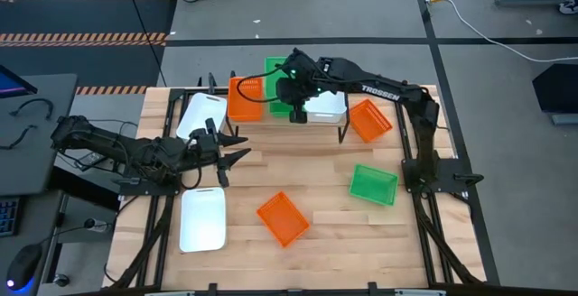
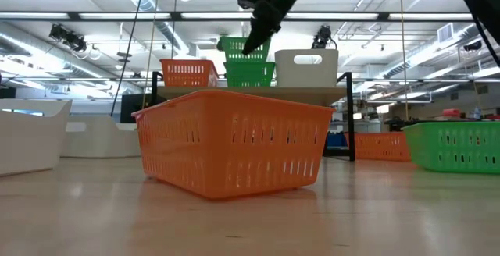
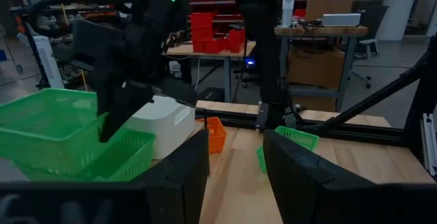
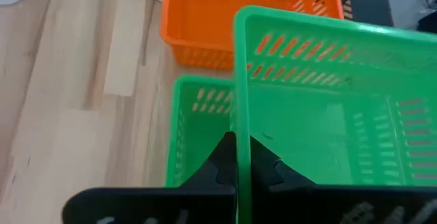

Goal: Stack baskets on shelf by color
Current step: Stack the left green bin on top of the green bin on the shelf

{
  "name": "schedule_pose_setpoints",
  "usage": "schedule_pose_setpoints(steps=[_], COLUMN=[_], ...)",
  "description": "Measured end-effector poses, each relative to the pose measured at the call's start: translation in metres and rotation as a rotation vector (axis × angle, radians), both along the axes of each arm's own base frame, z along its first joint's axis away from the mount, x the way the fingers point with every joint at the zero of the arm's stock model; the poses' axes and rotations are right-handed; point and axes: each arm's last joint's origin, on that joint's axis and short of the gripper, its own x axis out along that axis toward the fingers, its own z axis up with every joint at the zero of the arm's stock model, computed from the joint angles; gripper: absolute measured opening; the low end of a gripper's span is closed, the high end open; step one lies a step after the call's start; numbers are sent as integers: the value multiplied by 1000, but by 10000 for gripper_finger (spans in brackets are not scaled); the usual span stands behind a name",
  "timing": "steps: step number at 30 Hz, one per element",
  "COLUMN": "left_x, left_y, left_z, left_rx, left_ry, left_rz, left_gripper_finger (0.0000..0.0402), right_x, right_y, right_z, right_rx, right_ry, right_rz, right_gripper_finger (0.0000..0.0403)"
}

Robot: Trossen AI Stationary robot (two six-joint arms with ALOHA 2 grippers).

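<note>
The shelf [image 2: 234, 93] stands at the table's far middle. On its plank sit an orange basket [image 1: 244, 97], a green basket [image 2: 251, 75] and a white basket [image 1: 327, 106]. My right gripper [image 1: 293, 87] is shut on a second green basket [image 2: 241, 47], held tilted just above the green one on the shelf. I cannot tell whether the two touch. My left gripper [image 1: 228, 148] is open and empty over the table's left part, beside a white basket [image 1: 202, 115]. My right gripper pinches the rim of one side wall [image 4: 240, 132] of the upper green basket, one finger inside and one outside. The fingers come from above, pointing down. The basket hangs tilted over the green basket [image 4: 194, 121] on the shelf.
On the tabletop lie an orange basket [image 1: 283, 217] at the near middle, a green basket [image 1: 373, 184] at the right, an orange basket [image 1: 370, 120] by the shelf's right end and a white basket [image 1: 201, 219] at the near left.
</note>
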Motion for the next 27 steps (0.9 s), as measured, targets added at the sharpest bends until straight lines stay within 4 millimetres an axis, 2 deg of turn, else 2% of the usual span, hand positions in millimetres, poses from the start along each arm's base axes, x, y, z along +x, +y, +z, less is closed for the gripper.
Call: schedule_pose_setpoints(steps=[17, 27], left_x=[0, 0], left_y=[0, 0], left_z=[0, 0], left_rx=[-12, -12], left_ry=[-4, -3], left_rz=[0, 0], left_gripper_finger=[149, 149], right_x=[-4, -3], right_y=[4, 7], right_z=[-9, -9], right_rx=[100, 132], right_ry=[52, 38], right_rz=[-48, -23], right_gripper_finger=[4, 23])
